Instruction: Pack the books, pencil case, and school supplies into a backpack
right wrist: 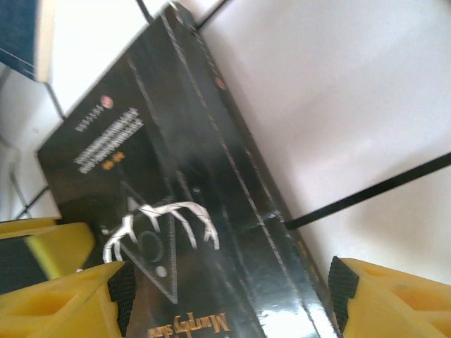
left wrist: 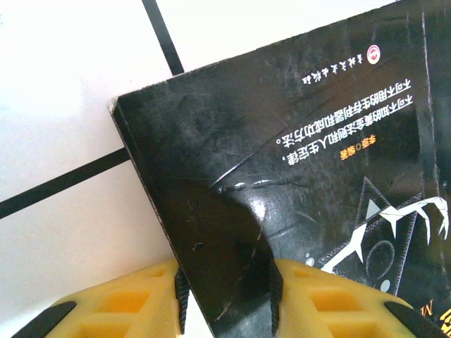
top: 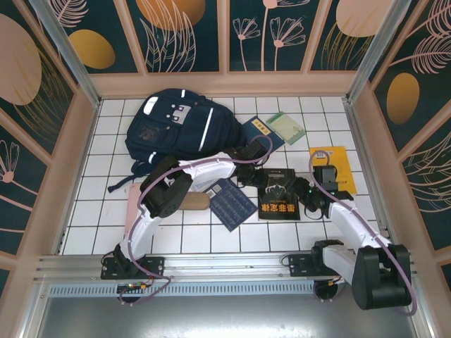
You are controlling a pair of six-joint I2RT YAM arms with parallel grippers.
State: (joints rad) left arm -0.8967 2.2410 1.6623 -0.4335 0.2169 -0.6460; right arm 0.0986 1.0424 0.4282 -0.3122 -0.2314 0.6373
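Observation:
The black book (top: pixel 280 195) with red-white characters lies flat on the white tiles at centre. My left gripper (top: pixel 256 174) hangs over its far-left corner. In the left wrist view that corner (left wrist: pixel 282 183) runs between the gripper's (left wrist: pixel 227 299) partly open pads, with bare tile beside the left pad. My right gripper (top: pixel 304 198) is at the book's right edge. Its jaws (right wrist: pixel 232 299) stand wide open astride the book's spine (right wrist: pixel 232 183). The navy backpack (top: pixel 176 123) lies at the back left. A yellow book (top: pixel 338 160), a green book (top: pixel 285 127) and two navy books (top: pixel 232 203) (top: pixel 262 132) lie around.
A tan pouch (top: pixel 194 202) lies left of the nearer navy book, under my left arm. A pink case (top: pixel 132 205) sits at the left near the arm's base. Wooden walls close in the tiled floor (top: pixel 106 204) on three sides.

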